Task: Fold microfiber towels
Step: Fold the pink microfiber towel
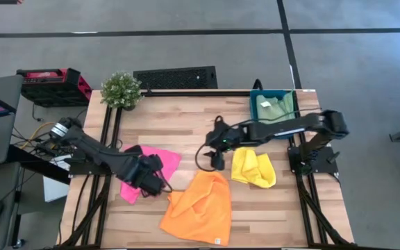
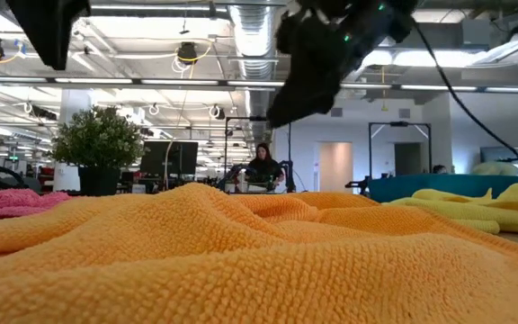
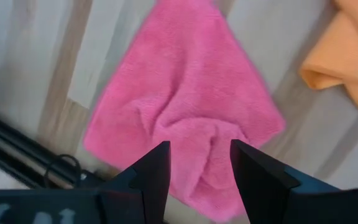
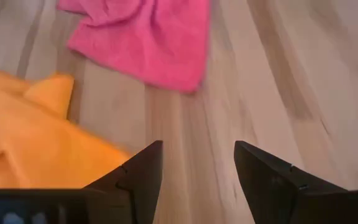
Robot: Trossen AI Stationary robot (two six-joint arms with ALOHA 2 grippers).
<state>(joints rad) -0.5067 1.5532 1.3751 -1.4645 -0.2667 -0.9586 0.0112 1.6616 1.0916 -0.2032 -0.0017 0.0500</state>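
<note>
Left gripper [image 3: 199, 163] part open over pink towel [image 3: 185, 118], frame centre; should pinch one corner only; right gripper [image 4: 197, 163] also part open, empty.

Pink towel [image 1: 160, 161], orange towel [image 1: 200, 205], yellow towel [image 1: 253, 168], teal bin [image 1: 254, 105].

no readable text, labels or numbers anywhere

Pink towel [image 1: 160, 164], orange towel [image 1: 200, 207] and yellow towel [image 1: 253, 167] lie rumpled (green towel [image 1: 275, 106] binned).
</note>
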